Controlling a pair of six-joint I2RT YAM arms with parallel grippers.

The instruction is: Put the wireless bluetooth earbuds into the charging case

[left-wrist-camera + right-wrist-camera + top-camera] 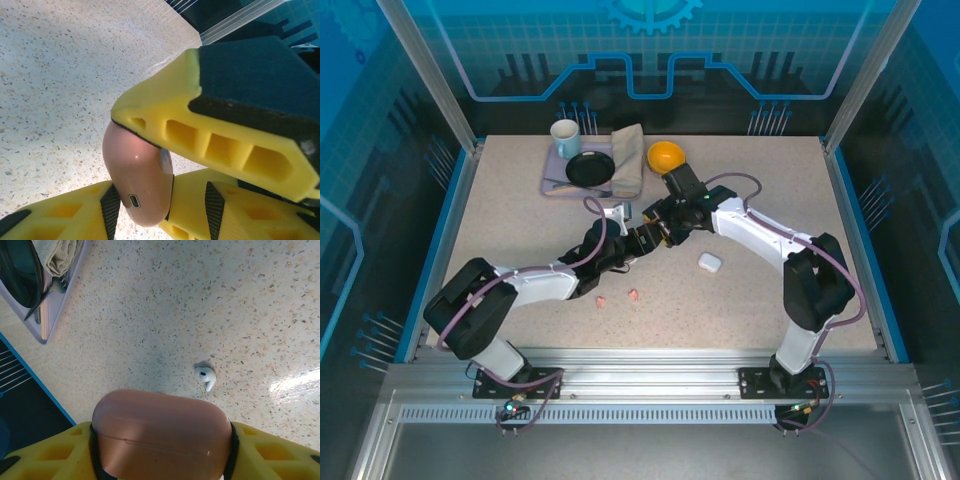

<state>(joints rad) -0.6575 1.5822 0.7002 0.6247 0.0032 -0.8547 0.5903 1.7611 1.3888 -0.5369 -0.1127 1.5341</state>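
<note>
Right gripper (160, 462) part-open, clamped on pink charging case (160, 432) (lid closed). Left gripper (634, 243) at same case, yellow finger (165, 115) touching it; firm grip or not, cannot tell. White earbud (206, 377) on table (250, 300) just beyond case; two pink earbuds (633, 294) further toward near edge.

A robot lab cell: blue circuit-printed panels (650, 60) and aluminium posts (426, 72) rise beyond the right gripper (658, 233), a speckled table (770, 180) lies beneath it, and a slotted rail (650, 385) runs along the table's near edge.
</note>
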